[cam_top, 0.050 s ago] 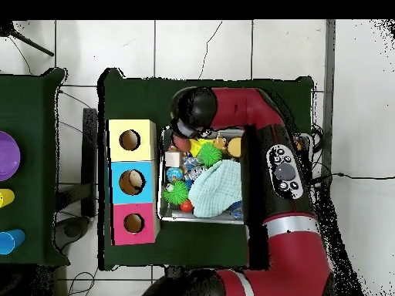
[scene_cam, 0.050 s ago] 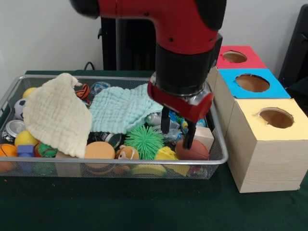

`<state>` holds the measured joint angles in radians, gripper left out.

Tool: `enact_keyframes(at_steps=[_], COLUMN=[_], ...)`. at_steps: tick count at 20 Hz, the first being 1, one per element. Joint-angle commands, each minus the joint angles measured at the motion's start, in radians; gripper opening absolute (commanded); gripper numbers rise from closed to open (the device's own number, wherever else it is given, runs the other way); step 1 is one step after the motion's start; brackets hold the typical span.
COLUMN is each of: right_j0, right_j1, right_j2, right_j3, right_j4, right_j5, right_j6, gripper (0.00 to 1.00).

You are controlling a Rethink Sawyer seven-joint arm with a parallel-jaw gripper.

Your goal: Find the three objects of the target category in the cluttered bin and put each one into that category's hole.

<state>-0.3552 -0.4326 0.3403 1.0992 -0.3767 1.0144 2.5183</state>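
Observation:
My gripper [scene_cam, 0.050 s ago: 177, 129] hangs open over the near right corner of the wire mesh bin [scene_cam, 0.050 s ago: 120, 166], with nothing between its black fingers [scene_cam, 0.050 s ago: 165, 121]. Just under the fingertips lies a reddish-brown ball [scene_cam, 0.050 s ago: 193, 150] beside a wooden block [scene_cam, 0.050 s ago: 205, 136]. A green spiky ball [scene_cam, 0.050 s ago: 144, 140] and a yellow toy [scene_cam, 0.050 s ago: 166, 154] sit to its left. Three hole boxes stand right of the bin: yellow [scene_cam, 0.050 s ago: 275, 117], blue [scene_cam, 0.050 s ago: 252, 83] and red [scene_cam, 0.050 s ago: 234, 57]. In the overhead view the arm's wrist [cam_top, 0.050 s ago: 193, 112] hides the gripper above the bin [cam_top, 0.050 s ago: 164, 216].
A cream cloth [scene_cam, 0.050 s ago: 55, 115] and a mint cloth [scene_cam, 0.050 s ago: 122, 109] cover much of the bin's clutter. A can [scene_cam, 0.050 s ago: 13, 127], a yellow ball [scene_cam, 0.050 s ago: 25, 138], a blue block [scene_cam, 0.050 s ago: 25, 150] and an orange disc [scene_cam, 0.050 s ago: 99, 150] lie at the left and front. Green felt [scene_cam, 0.050 s ago: 120, 202] covers the table.

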Motion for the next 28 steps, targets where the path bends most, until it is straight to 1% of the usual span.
enact_keyframes(at_steps=[1, 4, 7, 11, 13, 15, 19, 22, 28], right_j0=[-0.016, 0.001, 0.035, 0.068, 0.081, 0.094, 0.108, 0.119, 0.12], right_j1=[0.188, 0.2, 0.165, 0.098, 0.077, 0.061, 0.04, 0.035, 0.067], right_j2=[0.031, 0.021, 0.0, -0.024, -0.035, -0.046, -0.058, -0.076, -0.108], right_j3=[-0.272, -0.28, -0.218, -0.14, -0.114, -0.1, -0.102, -0.096, -0.049], right_j4=[-0.016, -0.011, 0.013, 0.044, 0.059, 0.067, 0.091, 0.097, 0.082], right_j5=[0.204, 0.2, 0.174, 0.17, 0.162, 0.151, 0.181, 0.182, 0.077], right_j6=[-0.175, -0.135, -0.032, 0.048, 0.069, 0.087, 0.085, 0.079, 0.062], gripper=[1.0, 1.0, 1.0, 1.0, 1.0, 1.0, 1.0, 1.0, 1.0])
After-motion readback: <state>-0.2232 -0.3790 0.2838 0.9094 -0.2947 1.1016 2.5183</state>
